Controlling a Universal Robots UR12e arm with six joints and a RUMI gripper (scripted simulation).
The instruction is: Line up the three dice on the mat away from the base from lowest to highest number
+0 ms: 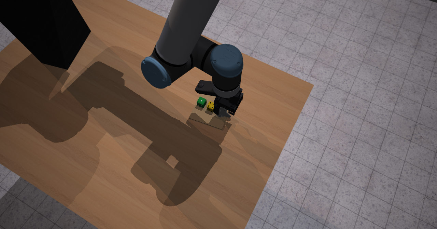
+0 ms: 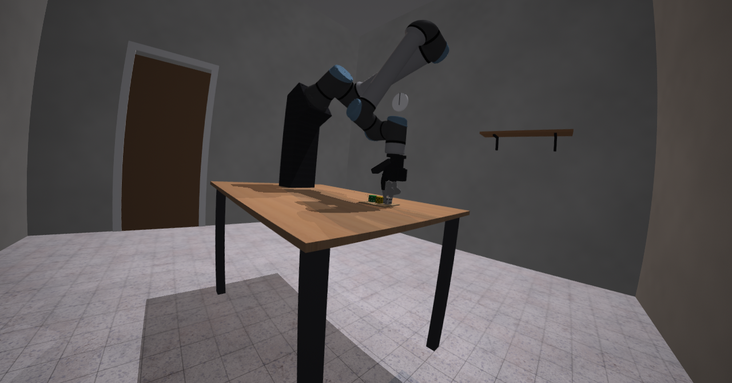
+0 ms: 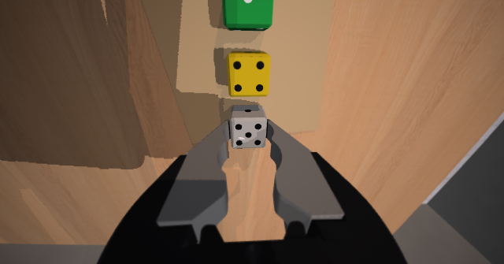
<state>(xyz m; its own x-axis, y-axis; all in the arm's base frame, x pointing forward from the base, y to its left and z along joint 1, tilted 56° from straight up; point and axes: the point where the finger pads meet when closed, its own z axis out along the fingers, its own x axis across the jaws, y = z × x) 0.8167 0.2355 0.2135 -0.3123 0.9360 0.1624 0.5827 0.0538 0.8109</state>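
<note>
The two-jaw grey metal gripper point(image 3: 248, 132) is clamped on a small grey die with black pips point(image 3: 248, 132), one finger pressed against each side of it, five pips facing the wrist camera. In that view the grey die sits over the near end of a thin tan rectangular mat point(image 3: 295, 59) lying on the wooden table top point(image 1: 76, 172); whether the die touches the mat or hangs just above it cannot be told.

Just beyond the grey die, a yellow die with black pips point(image 3: 249, 75) rests flat on the mat with four showing on top. Farther along the same line, a green die with a white pip point(image 3: 247, 4) stands on the mat with one on top, its far edge cut off by the frame. The three dice are apart from one another, with narrow gaps between them.

From the top camera the green die point(image 1: 201, 101) lies left of the yellow die point(image 1: 210, 106), and the gripper point(image 1: 224, 111) stands just right of the yellow one, hiding the grey die. The black pedestal point(image 1: 39, 22) of the arm stands at the far left corner of the table
</note>
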